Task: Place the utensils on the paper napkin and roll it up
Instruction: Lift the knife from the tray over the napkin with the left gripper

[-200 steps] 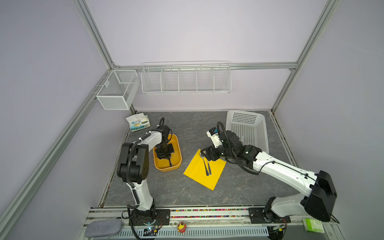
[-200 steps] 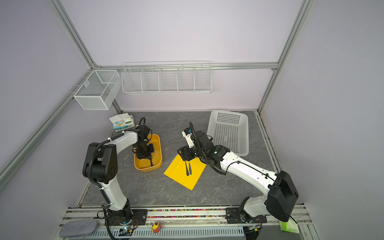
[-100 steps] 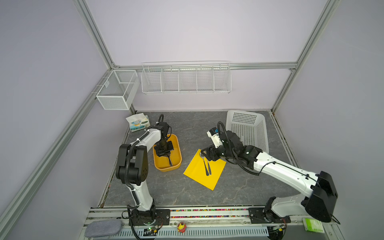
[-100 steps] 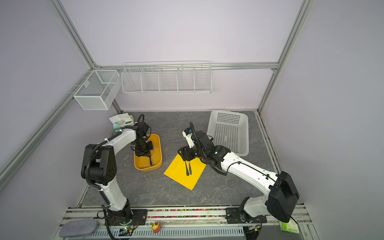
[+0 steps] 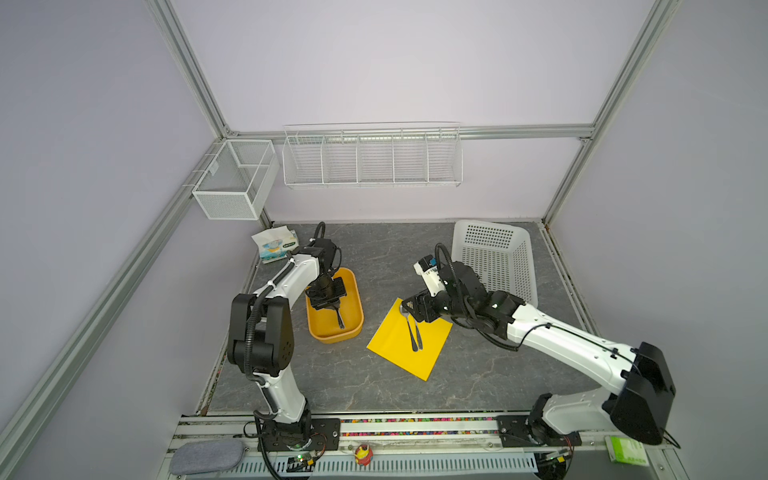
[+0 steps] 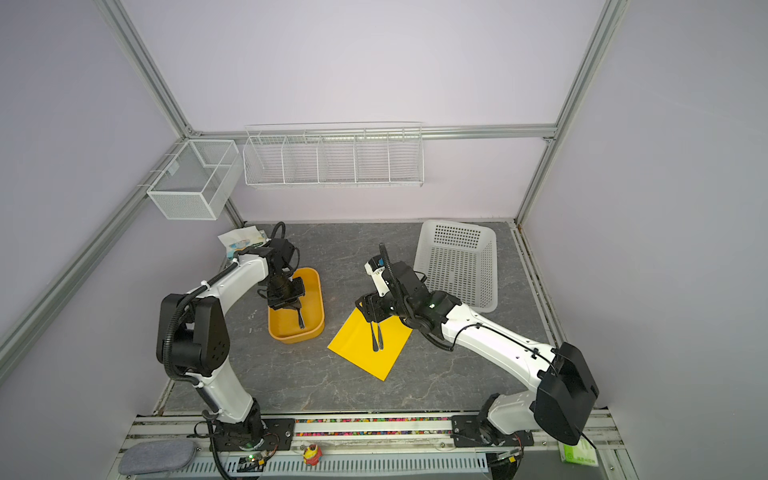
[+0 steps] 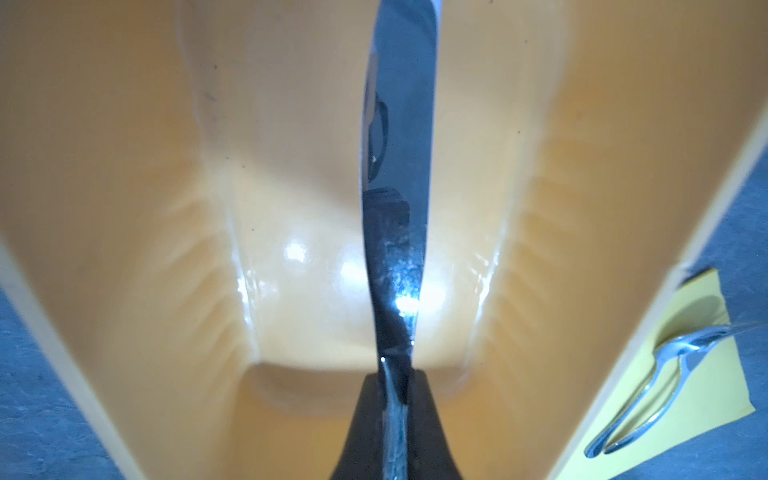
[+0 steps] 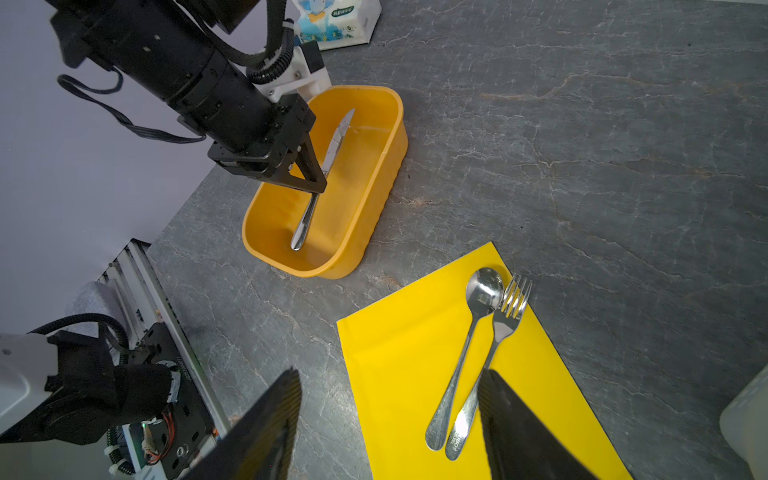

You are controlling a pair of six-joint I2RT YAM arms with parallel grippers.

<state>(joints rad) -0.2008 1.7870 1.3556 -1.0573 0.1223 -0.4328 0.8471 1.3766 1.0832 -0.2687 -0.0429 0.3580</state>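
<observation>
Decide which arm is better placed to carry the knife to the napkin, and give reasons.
Left. The left gripper is shut on the knife inside the tray. The right gripper hangs open over the napkin, by the spoon and fork, holding nothing.

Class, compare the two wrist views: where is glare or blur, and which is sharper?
Left wrist view: soft throughout, white glare on the tray floor and knife. Right wrist view: sharper, spoon and fork crisp on the napkin; only its fingers blur.

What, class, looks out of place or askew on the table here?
The fork lies at the paper napkin's edge, tines poking just past it onto the table; the spoon sits fully on.
</observation>
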